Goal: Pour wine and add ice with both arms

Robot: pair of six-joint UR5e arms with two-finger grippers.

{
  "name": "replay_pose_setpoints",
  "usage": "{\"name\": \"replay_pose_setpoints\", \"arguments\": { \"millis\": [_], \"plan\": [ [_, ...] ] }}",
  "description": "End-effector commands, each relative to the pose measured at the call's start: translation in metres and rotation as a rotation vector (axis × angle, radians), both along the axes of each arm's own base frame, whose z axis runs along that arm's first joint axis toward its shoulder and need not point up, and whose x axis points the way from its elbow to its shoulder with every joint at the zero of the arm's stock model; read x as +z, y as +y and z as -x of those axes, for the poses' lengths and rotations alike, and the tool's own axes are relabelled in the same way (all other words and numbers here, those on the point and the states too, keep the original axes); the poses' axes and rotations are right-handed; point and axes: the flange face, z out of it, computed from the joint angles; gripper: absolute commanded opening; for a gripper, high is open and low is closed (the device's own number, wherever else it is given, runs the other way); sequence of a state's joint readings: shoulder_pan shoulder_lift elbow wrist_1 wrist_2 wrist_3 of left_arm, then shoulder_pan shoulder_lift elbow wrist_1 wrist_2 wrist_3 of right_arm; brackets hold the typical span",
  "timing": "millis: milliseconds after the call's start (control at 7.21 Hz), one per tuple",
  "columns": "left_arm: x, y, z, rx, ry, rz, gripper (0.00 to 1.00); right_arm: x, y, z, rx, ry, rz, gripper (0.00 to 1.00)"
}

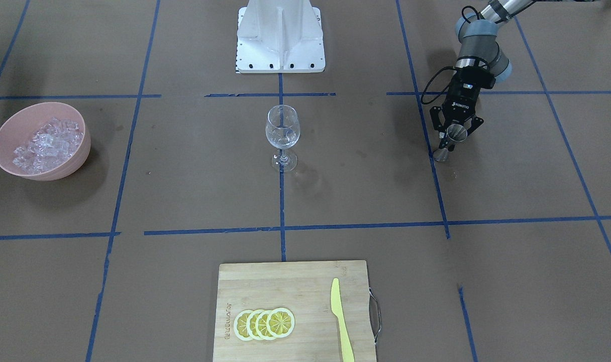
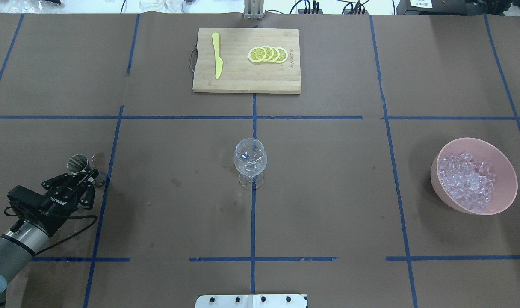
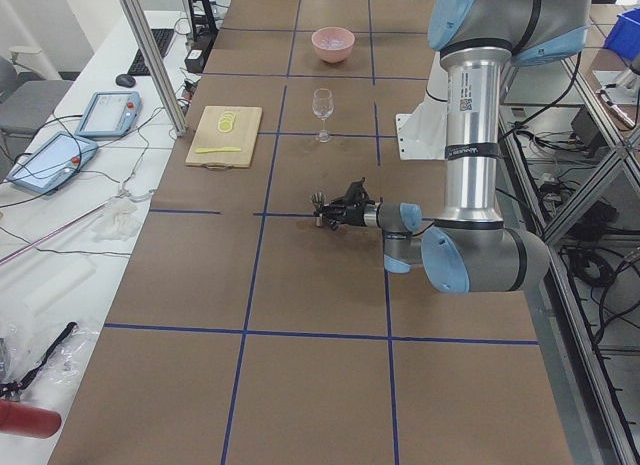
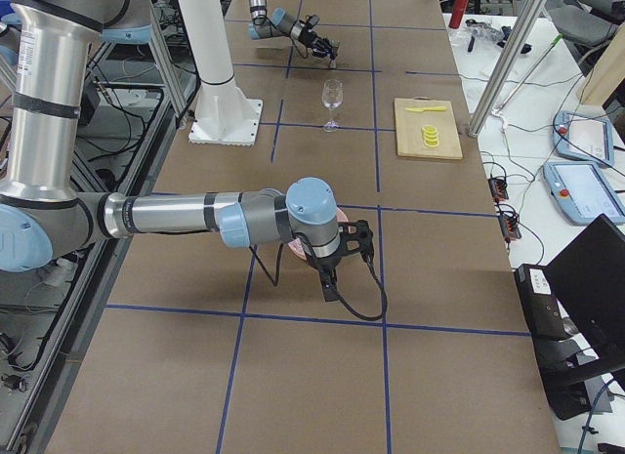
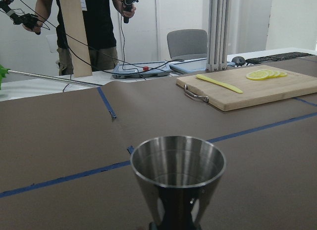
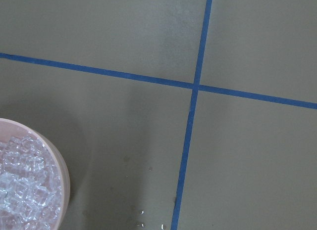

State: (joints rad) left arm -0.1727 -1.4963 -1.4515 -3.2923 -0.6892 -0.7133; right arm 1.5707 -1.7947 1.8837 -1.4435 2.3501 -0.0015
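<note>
- My left gripper (image 2: 88,179) is opening around a metal measuring cup (image 5: 178,173) at its waist, with the fingers narrowed around it. It is at about 9 o'clock from the wine glass and well apart from it.
- The cup's open mouth is facing my left wrist camera. I cannot tell whether any wine is lying inside.
- My right gripper (image 4: 330,278) is hanging near the pink bowl. Its fingers are standing wide open.
- The ice (image 2: 468,179) is lying heaped in the pink bowl (image 2: 506,188), at 3 o'clock from the glass.
- The wine glass (image 2: 250,164) is standing upright mid-table (image 2: 328,192), on a blue tape line.
- Farthest out, at 12 o'clock, a wooden cutting board (image 2: 243,77) is carrying four overlapping lemon slices (image 2: 268,54). A yellow knife (image 2: 217,57) is lying on it too, apart from the slices.
</note>
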Motion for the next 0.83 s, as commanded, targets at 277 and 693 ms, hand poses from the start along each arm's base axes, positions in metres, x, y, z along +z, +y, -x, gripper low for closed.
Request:
{"name": "replay_pose_setpoints", "arguments": {
  "millis": [277,693],
  "plan": [
    [-0.007,0.000,0.002,-0.003,0.026,-0.005,0.99,-0.001,0.000,-0.001,0.002,0.000,-0.002,1.00],
    [-0.049,-0.005,0.024,-0.136,0.112,-0.027,0.99,-0.001,0.000,-0.001,0.002,0.000,-0.002,1.00]
  ]
}}
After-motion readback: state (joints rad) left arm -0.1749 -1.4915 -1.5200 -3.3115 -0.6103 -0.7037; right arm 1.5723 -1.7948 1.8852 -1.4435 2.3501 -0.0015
